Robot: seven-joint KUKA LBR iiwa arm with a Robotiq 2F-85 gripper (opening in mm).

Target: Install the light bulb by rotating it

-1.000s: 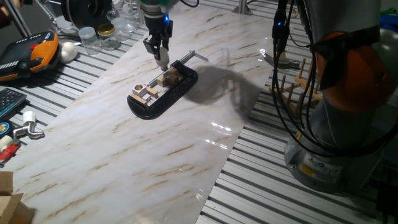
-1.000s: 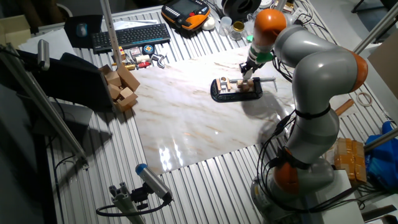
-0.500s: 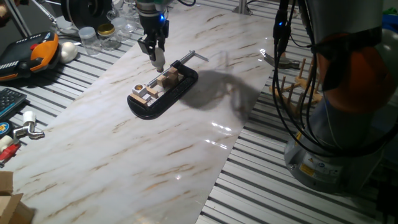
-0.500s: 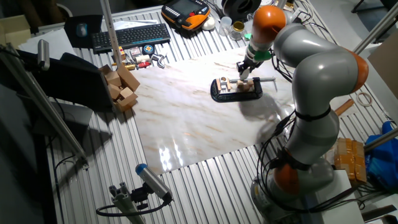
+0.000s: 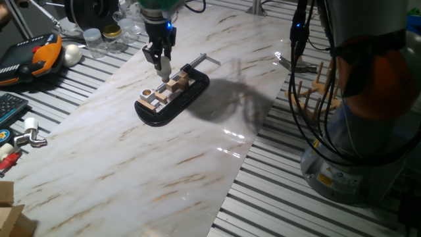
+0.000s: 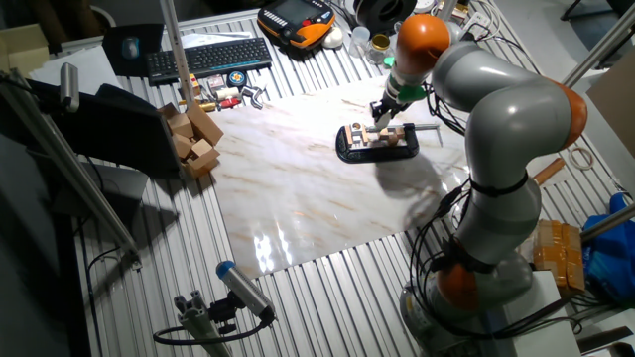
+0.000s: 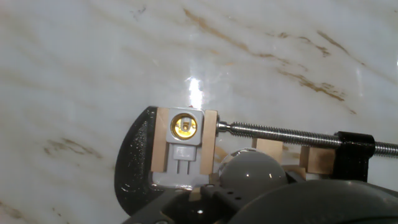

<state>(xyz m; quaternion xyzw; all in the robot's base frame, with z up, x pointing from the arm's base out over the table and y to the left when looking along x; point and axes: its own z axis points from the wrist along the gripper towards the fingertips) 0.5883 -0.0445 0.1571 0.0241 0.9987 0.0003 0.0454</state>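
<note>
So the gripper [image 5: 162, 65] has slid along the clamp [image 5: 172, 97] since the earlier frames. A second ago it hung nearer the screw-handle end; now it sits further toward the socket [image 5: 147, 97] end, just above the wooden blocks [image 5: 176, 83]. The other fixed view shows the same shift: the gripper [image 6: 378, 117] and the arm's orange wrist [image 6: 421, 38] have drifted left over the clamp [image 6: 377, 143]. Clamp and blocks haven't budged on the marble board [image 5: 131, 164].

The bulb [image 7: 252, 171] is pinched between the fingers, screw base pointing down. In the hand view it fills the bottom centre, right in front of the camera, with the socket [image 7: 185, 126] up and to the left of it, brass contact showing inside the grey housing. So the bulb is near the socket but not over it yet, and well clear of it, not seated. The clamp screw [image 7: 280, 132] runs off to the right.

Jars [image 5: 105, 38] and the orange pendant [image 5: 41, 54] at the back are where they were.
</note>
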